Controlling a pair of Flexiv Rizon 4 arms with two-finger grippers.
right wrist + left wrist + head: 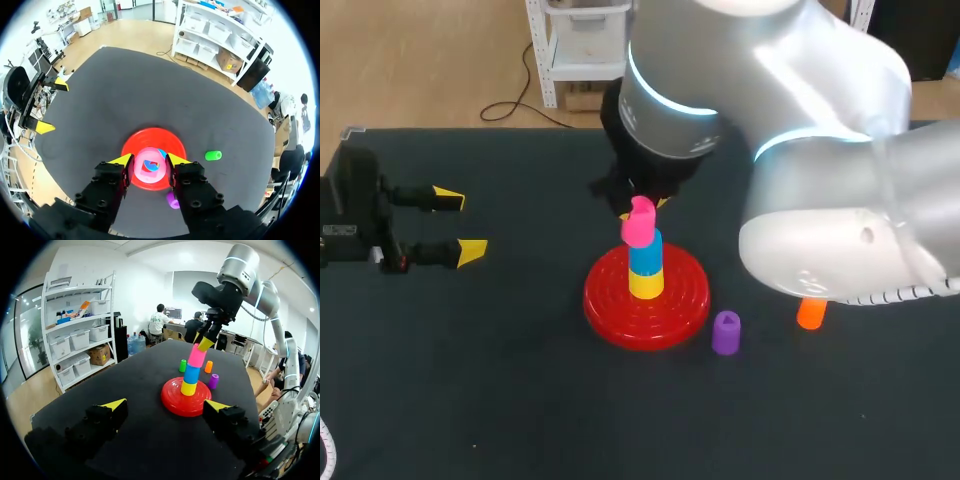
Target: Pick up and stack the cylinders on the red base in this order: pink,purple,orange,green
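Pink cylinder (639, 222) tilts atop the blue cylinder (645, 255), pinched by right claw (148, 159); left claw (165, 405) gapes empty.

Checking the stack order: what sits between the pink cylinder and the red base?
Below the pink cylinder, a blue cylinder atop a yellow cylinder, seen in the left wrist view.

The head camera looks down from behind, the left wrist's peers low at the red base (173, 401) well ahead of the left claw (165, 406), and the right wrist's stares down onto it, close.
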